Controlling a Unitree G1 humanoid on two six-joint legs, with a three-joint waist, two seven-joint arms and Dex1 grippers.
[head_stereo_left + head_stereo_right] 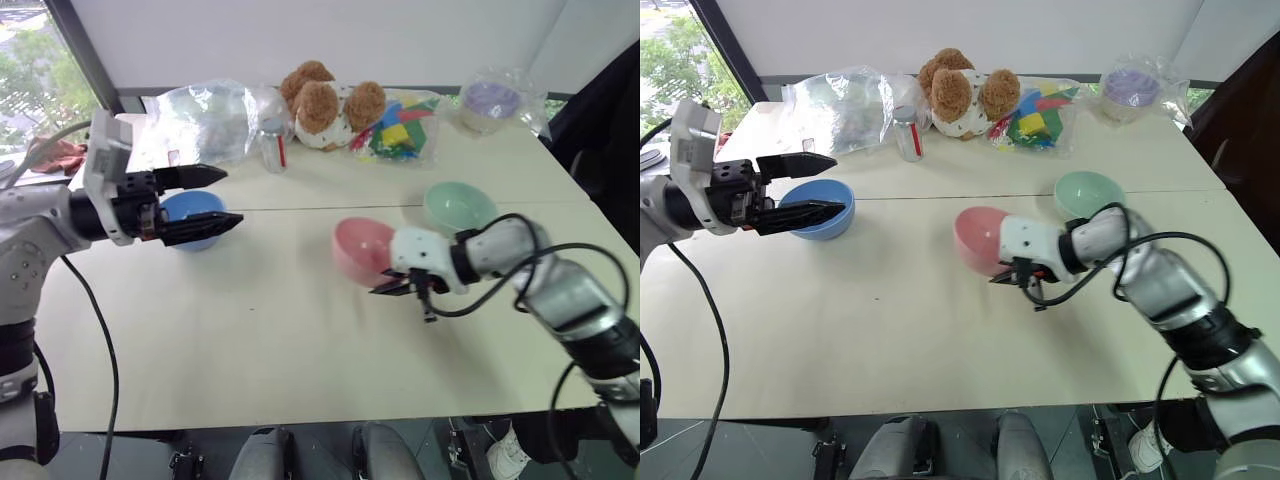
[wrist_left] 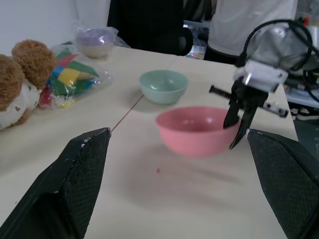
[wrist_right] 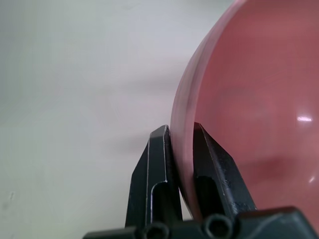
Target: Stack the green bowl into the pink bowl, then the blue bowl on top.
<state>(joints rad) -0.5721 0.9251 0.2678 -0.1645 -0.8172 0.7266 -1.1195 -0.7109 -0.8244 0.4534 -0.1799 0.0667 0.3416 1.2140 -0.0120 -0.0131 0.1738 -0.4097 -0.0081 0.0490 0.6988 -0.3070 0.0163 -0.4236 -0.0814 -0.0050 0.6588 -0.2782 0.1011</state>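
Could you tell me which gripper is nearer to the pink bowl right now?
The right. The right gripper is shut on the pink bowl rim; the left gripper is open across the table, over the blue bowl.

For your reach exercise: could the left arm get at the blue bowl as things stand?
Probably yes: the left gripper is open well above the blue bowl, with nothing between them.

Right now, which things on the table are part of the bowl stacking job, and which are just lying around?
Job: green bowl, pink bowl, blue bowl.
Lying about: teddy bear, bagged blocks, lavender bowl in plastic, small jar, clear bag.
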